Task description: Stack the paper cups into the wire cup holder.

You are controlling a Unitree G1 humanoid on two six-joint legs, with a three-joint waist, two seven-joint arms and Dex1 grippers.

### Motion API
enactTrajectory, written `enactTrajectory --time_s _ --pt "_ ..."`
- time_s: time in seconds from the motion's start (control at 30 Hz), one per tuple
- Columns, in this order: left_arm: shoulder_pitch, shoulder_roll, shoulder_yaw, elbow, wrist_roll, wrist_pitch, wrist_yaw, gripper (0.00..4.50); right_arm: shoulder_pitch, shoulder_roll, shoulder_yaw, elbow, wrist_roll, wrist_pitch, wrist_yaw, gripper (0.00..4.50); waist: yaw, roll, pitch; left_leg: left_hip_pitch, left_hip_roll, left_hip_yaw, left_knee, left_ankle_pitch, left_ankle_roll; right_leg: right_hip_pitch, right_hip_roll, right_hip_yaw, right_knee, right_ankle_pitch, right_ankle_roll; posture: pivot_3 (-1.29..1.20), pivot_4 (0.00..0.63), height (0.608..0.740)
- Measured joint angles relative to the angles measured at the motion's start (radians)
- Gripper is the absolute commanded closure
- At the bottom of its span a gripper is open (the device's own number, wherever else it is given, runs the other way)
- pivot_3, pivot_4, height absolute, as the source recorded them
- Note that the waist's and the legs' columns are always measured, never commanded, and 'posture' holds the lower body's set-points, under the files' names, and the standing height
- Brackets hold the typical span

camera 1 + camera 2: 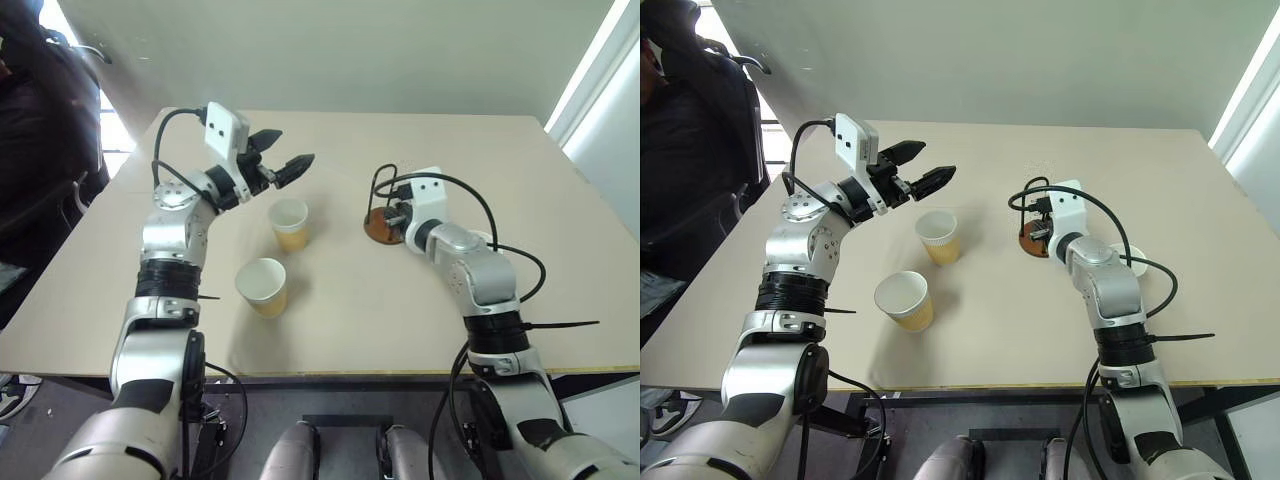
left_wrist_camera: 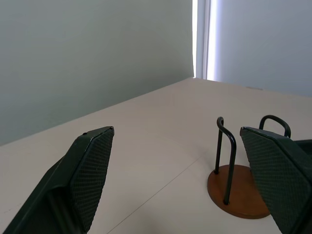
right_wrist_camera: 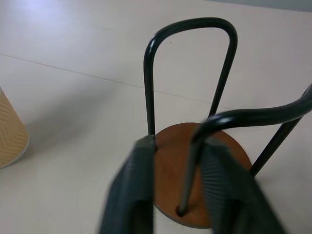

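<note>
- On the table's left, raised above it at about ten o'clock from the centre, the left gripper hangs with its two black fingers spread wide apart and nothing between them.
- Just below that gripper, at about six o'clock from it, one cup stands upright on the tabletop, mouth up, white inside and yellow-tan lower down.
- A second cup stands upright nearer the front edge, at about seven o'clock from the first, close to it but not touching.
- Right of the cups, at about three o'clock from the first one and well apart from it, the holder sits on the table: a reddish-brown disc with two dark wire loops standing upright.
- At the holder, the right gripper reaches in low over the disc; its wrist view shows the fingers drawn close around one leg of the near loop, though blur keeps me from telling whether they actually pinch the wire.
- A third cup's white rim shows at about four o'clock from the holder, mostly hidden behind the right forearm.
- Nothing sits inside the holder; all cups are on the table.
</note>
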Motion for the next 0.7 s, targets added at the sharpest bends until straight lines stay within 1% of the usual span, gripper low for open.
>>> enactTrajectory --time_s 0.03,0.23,0.43,0.6,0.7 --pt "0.0 0.0 0.0 0.0 0.0 0.0 0.0 0.05 -0.001 0.0 -0.001 0.0 0.001 0.004 0.0 4.46 0.0 0.0 0.0 0.0 0.0 0.0 0.0 0.0 0.0 0.0 0.0 0.0 0.0 0.0 0.0 0.0 0.15 0.74" --pt "0.0 0.0 0.0 0.0 0.0 0.0 0.0 0.05 -0.017 -0.005 -0.002 0.007 0.01 0.027 0.02 4.46 0.0 0.0 0.0 0.0 0.0 0.0 0.0 0.0 0.0 0.0 0.0 0.0 0.0 0.0 0.0 0.0 0.15 0.74" --pt "0.0 0.001 0.0 0.0 0.0 0.0 0.0 0.05 -0.058 -0.039 -0.01 0.049 0.047 0.044 0.084 4.46 0.0 0.0 0.0 0.0 0.0 0.0 0.0 0.0 -0.001 0.0 0.0 0.0 0.0 0.0 -0.001 0.0 0.15 0.74" --pt "0.0 0.001 0.0 0.0 0.0 0.0 -0.003 0.05 -0.071 -0.109 -0.012 0.06 0.117 0.05 0.227 4.46 0.001 0.0 0.0 -0.001 0.0 0.0 0.0 -0.001 -0.001 -0.001 0.0 0.0 0.0 -0.001 -0.001 0.0 0.15 0.74" --pt "-0.001 0.002 -0.001 0.0 0.001 0.0 -0.005 0.05 -0.073 -0.2 -0.001 0.056 0.158 0.06 0.352 4.46 0.003 0.0 0.0 -0.002 0.0 0.0 0.0 -0.001 -0.001 -0.001 0.0 0.0 -0.001 -0.001 -0.002 0.0 0.15 0.74"
